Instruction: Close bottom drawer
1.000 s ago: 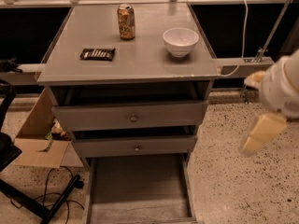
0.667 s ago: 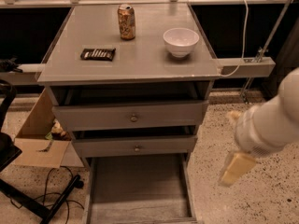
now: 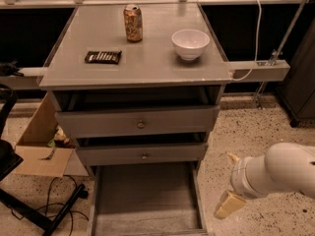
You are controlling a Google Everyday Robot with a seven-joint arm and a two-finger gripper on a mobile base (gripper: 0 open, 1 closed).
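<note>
Three drawers, one can, one bowl, one candy bar, one cardboard box, one claw at lower right.

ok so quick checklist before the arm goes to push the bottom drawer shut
1. Bottom drawer open and needing a push: ok, it is pulled far out.
2. Nothing inside to jam it: ok, the plank interior that shows is bare.
3. Gripper lined up with the drawer front: not ok, it hangs to the right of the drawer, over the floor.
4. Drawer front in view: not ok, the lower edge of the picture cuts it off.
5. Left side free: cannot tell, a black stand leg lies close beside it.
6. Can and bowl steady on top: ok, both upright.
</note>
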